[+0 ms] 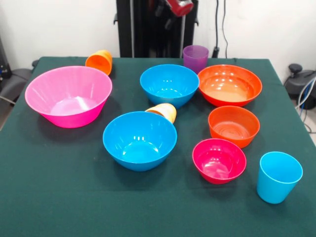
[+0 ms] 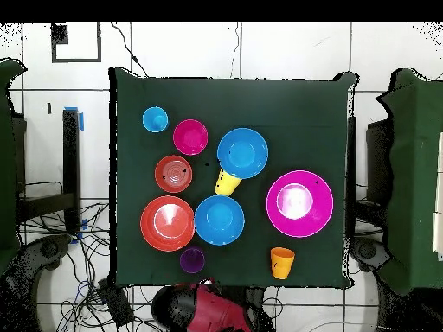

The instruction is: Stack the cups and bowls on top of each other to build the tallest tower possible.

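Listing items on the green-clothed table (image 1: 59, 197): the red and black arm (image 2: 216, 311) sits drawn back at the robot's edge, off the tabletop; whether its gripper is released or clenched cannot be told, and it touches nothing.

- Large glossy pink plastic bowl (image 1: 68, 96)
- Two medium blue plastic bowls (image 1: 139, 140) (image 1: 169, 84)
- Wide orange-red plastic bowl (image 1: 229, 84)
- Small orange plastic bowl (image 1: 233, 125)
- Small magenta plastic bowl (image 1: 219, 160)
- Translucent purple tumbler (image 1: 195, 58), upright at the robot's edge
- Orange tumbler (image 1: 99, 61), tipped over
- Yellow-orange tumbler (image 1: 163, 112), on its side between the blue bowls
- Light blue tumbler (image 1: 278, 177), upright

Nothing is stacked.
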Controlling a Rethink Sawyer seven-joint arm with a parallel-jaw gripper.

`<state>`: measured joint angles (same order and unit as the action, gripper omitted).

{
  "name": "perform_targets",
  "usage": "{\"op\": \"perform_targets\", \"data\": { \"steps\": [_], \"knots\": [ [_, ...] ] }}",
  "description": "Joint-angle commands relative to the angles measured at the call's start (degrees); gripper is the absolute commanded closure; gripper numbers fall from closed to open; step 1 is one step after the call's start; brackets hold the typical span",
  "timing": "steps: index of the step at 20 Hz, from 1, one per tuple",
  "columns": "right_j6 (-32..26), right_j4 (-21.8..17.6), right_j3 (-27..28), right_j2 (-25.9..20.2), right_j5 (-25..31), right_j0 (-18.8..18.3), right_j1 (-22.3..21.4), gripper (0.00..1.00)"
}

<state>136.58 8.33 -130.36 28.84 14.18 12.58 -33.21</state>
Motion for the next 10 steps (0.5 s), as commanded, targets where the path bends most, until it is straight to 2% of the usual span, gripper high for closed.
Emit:
{"op": "perform_targets", "data": {
  "steps": [1,3,6,10],
  "knots": [
    [4.7,-1.4,2.5,0.2,4.9,-0.9,1.1,0.0],
    [5.4,-1.3,2.6,0.6,5.1,-0.2,1.5,0.0],
    [6.6,-0.1,1.1,-2.0,2.5,-1.3,2.5,0.0],
    [7.3,1.7,-2.0,-11.8,-6.8,-6.9,3.3,0.0]
  ]
}}
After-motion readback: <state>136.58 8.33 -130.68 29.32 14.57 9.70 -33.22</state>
